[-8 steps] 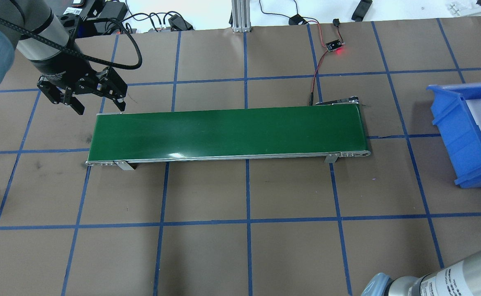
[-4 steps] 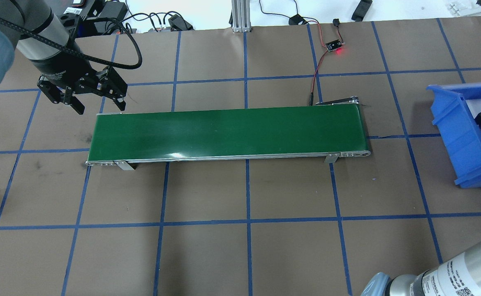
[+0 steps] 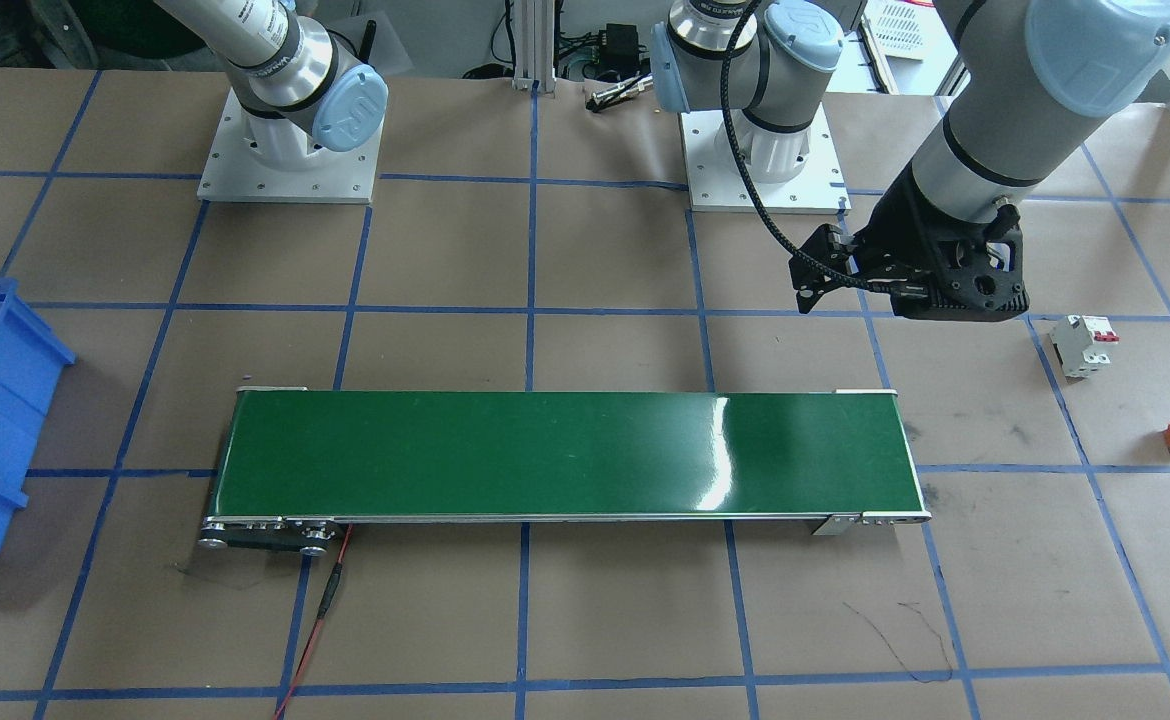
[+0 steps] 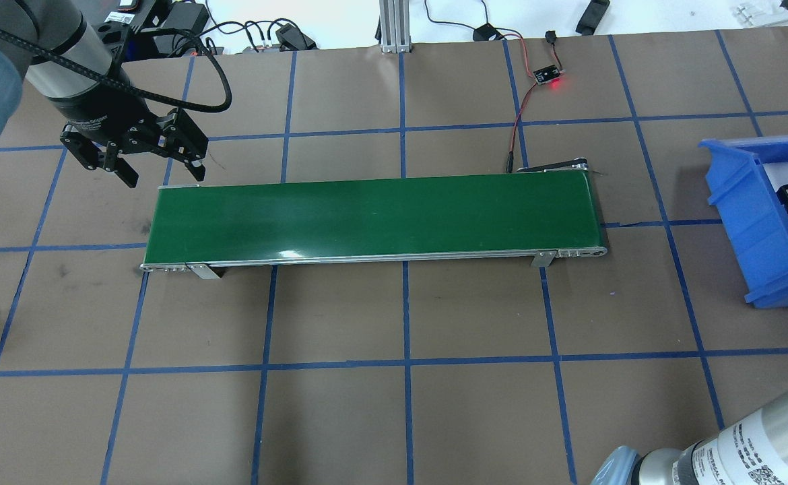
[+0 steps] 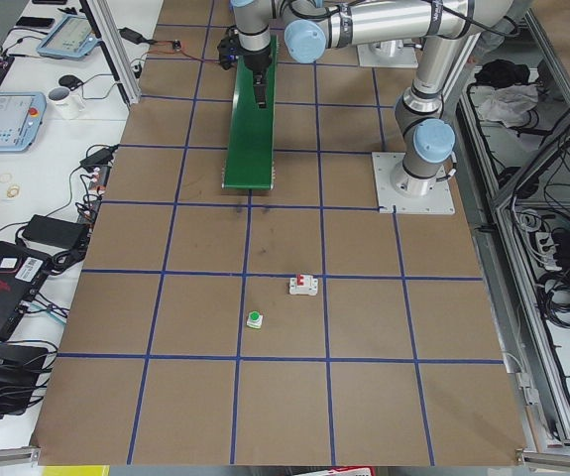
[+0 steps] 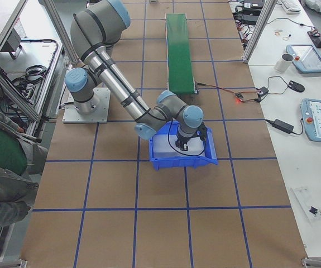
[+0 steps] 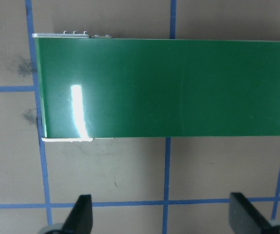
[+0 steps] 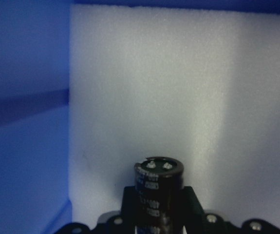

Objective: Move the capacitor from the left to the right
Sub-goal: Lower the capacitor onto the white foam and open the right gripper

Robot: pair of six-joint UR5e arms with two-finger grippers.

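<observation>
The capacitor point(image 8: 158, 187) stood at the bottom centre of the right wrist view, pinched between the dark fingers of the right gripper point(image 8: 158, 217). Its two small terminals point(image 8: 152, 165) pointed toward the top of the frame. Behind it lay a white foam pad point(image 8: 188, 73), with the blue bin point(image 8: 23, 97) walling the left side. In the overhead view this gripper sat at the far right edge, inside the bin's outline. The contact line was dark and cropped, so the hold appeared to be low on the body, though that could not be confirmed.

It looked light and rigid, with a smooth sleeve that would likely slip under a loose pinch, and a round body that would roll if laid on its side. The sound hold would be across the cylinder wall, clear of the terminals, with modest pressure.

The left gripper point(image 4: 131, 151) hung spread and empty at the upper left of the overhead view, just beside the end of the green conveyor belt point(image 4: 374, 215).
</observation>
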